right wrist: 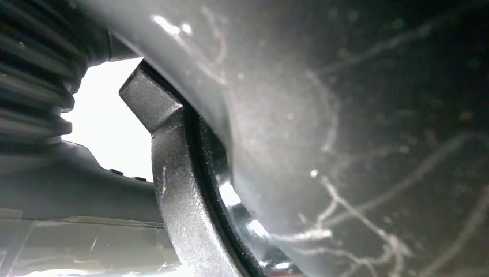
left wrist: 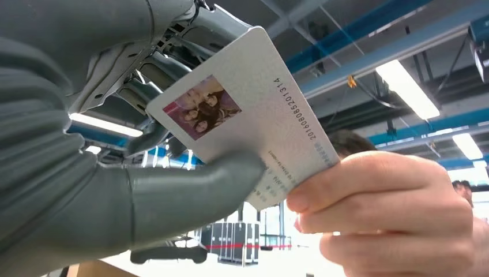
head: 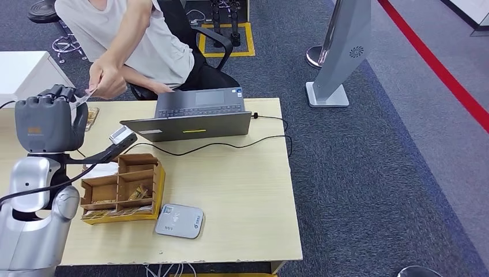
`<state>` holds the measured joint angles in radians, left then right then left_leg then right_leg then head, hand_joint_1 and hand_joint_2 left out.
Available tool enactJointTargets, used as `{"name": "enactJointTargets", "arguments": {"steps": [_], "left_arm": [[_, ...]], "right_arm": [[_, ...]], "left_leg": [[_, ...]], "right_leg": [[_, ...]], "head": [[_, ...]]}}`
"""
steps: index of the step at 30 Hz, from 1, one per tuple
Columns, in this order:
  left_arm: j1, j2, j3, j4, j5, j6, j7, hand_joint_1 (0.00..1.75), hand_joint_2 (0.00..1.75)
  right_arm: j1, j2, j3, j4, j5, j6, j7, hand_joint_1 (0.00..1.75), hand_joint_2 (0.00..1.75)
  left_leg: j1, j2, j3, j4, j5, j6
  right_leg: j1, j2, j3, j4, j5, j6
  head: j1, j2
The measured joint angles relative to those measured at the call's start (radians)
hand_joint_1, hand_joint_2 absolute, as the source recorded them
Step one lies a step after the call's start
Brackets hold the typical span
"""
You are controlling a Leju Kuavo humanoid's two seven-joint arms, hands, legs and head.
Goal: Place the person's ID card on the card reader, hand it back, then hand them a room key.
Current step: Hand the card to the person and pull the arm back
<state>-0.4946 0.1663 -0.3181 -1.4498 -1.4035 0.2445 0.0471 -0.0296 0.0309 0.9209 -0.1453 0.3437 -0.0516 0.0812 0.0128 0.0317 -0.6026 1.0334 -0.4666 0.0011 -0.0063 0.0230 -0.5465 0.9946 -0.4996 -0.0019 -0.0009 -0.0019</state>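
White ID card is pinched by left hand and person's hand; grip firmly before pulling toward card reader; can't tell right hand's state.

Lower left of the frame: silver arm, black cable looping across it, grey ribbed hand with darker fingers. Upper left, person wears a short-sleeved white top.

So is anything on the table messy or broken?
Nothing looks broken or spilled. The only slightly odd thing is the laptop, opened almost flat with its screen tipped toward the robot. The card reader and the cardboard box sit tidily on the table.
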Motion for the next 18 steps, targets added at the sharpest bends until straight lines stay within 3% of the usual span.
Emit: {"name": "enactJointTargets", "arguments": {"steps": [6, 18], "left_arm": [[0.022, -0.002, -0.006, -0.033, 0.011, -0.035, 0.001, 0.00, 1.75], [0.114, 0.011, -0.048, -0.221, 0.053, -0.091, 0.010, 0.00, 1.75]], "right_arm": [[0.000, 0.000, 0.000, 0.000, 0.001, -0.002, 0.000, 0.00, 1.75], [0.003, -0.001, 0.000, 0.000, 0.000, -0.014, 0.008, 0.00, 1.75]], "left_leg": [[0.000, 0.000, 0.000, 0.000, 0.000, 0.000], [0.000, 0.000, 0.000, 0.000, 0.000, 0.000]], "right_leg": [[0.000, 0.000, 0.000, 0.000, 0.000, 0.000], [0.000, 0.000, 0.000, 0.000, 0.000, 0.000]], "head": [[0.000, 0.000], [0.000, 0.000]]}}
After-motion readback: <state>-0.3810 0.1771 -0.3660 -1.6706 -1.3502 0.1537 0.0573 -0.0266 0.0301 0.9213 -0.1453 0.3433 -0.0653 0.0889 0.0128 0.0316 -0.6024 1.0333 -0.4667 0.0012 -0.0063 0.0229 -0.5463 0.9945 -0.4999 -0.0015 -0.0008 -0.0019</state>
